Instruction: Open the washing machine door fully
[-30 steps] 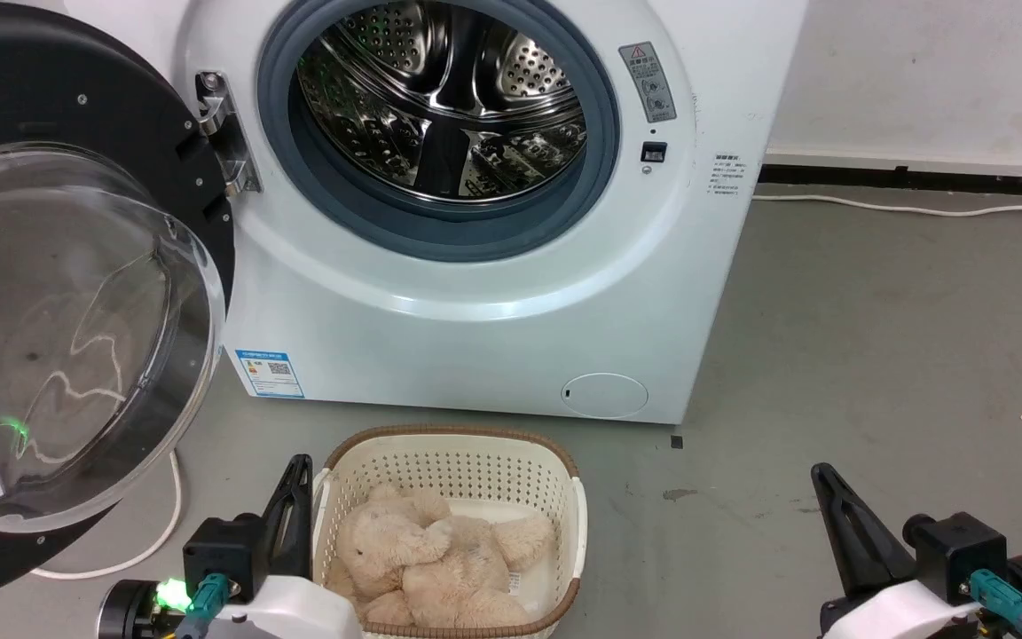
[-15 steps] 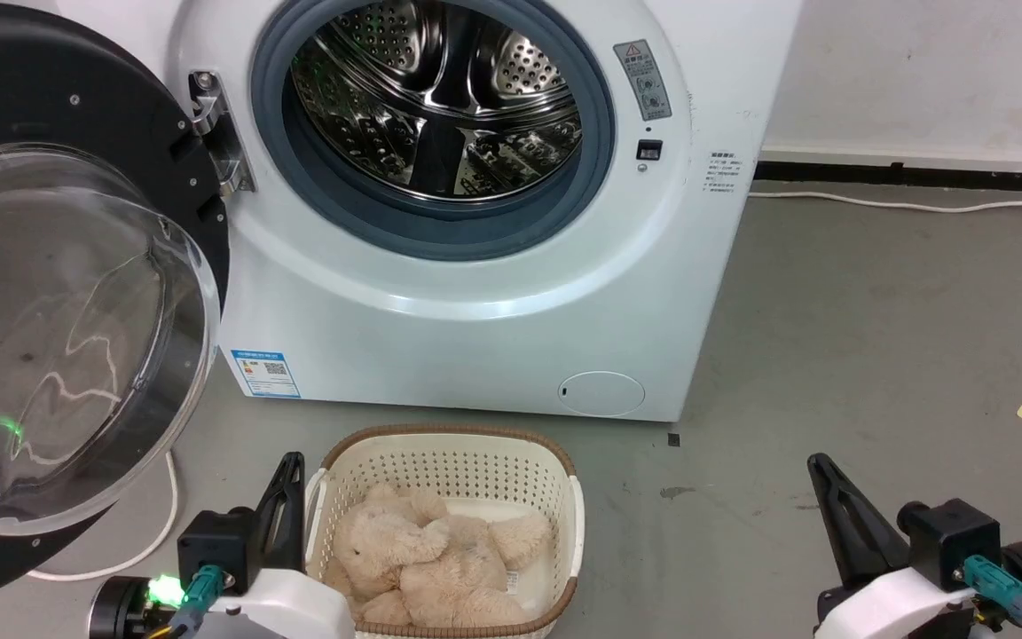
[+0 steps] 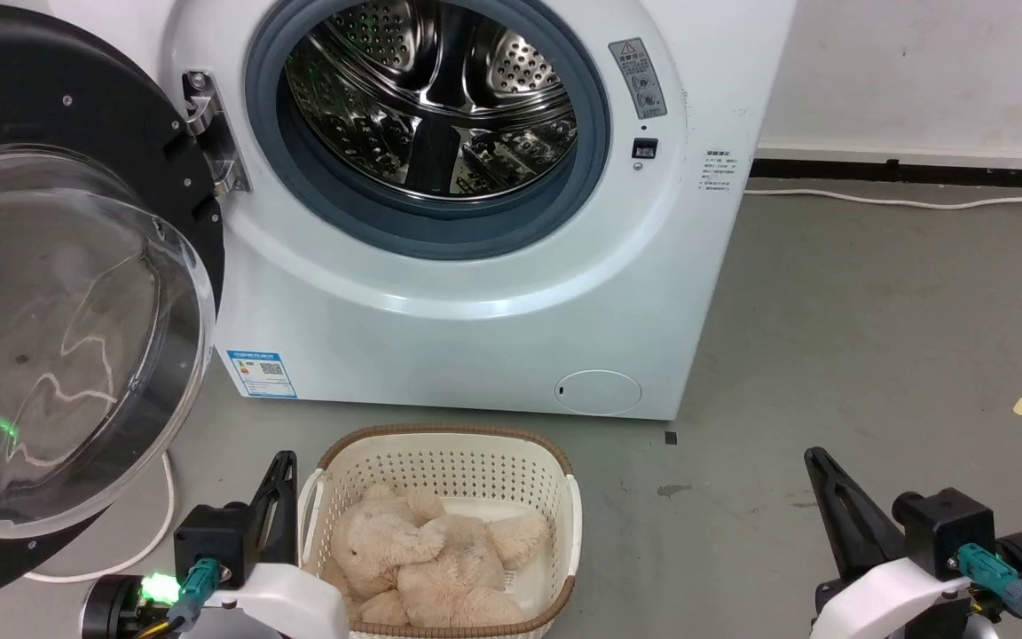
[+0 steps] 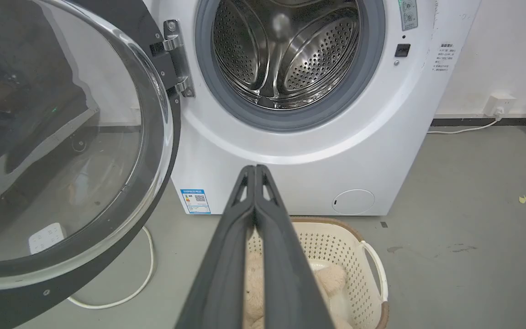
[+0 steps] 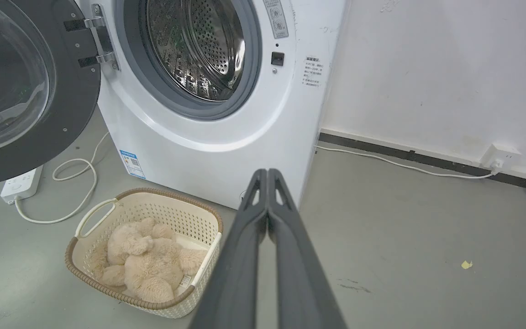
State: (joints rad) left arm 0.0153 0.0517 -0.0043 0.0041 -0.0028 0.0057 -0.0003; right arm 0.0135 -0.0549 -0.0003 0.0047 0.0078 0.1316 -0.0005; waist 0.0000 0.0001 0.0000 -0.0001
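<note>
- The washing machine door (image 3: pixel 76 293) stands swung out to the left of the machine on its hinge (image 3: pixel 209 133). Its screw-dotted inner rim and bulging glass bowl face the near side.
- The mouth of the steel drum (image 3: pixel 431 89) is fully uncovered, and nothing crosses the grey rubber ring (image 3: pixel 427 226).
- The left gripper (image 4: pixel 255 170) has its two dark fingers pressed together and holds nothing. It sits low at the near left, just beside the basket (image 3: pixel 449 432) that holds the plush toy (image 3: pixel 422 559), and well apart from the door.
- The right gripper (image 5: pixel 267 172) is likewise closed up on nothing. It sits low at the near right over bare floor, well apart from the machine.
- Step in hand, as I judge it: the opening looks done or all but done, since neither gripper touches the door and it appears wide open.
- The door runs past the left edge of the head view, so I cannot tell whether any swing is left at the hinge.
- If some swing remains, the next move falls to the left gripper, which is nearer. It would need to rise from beside the basket and press on the black rim towards the far left, not on the glass bowl.
- That push should keep clear of the white cable (image 3: pixel 156 532) on the floor under the door.
</note>
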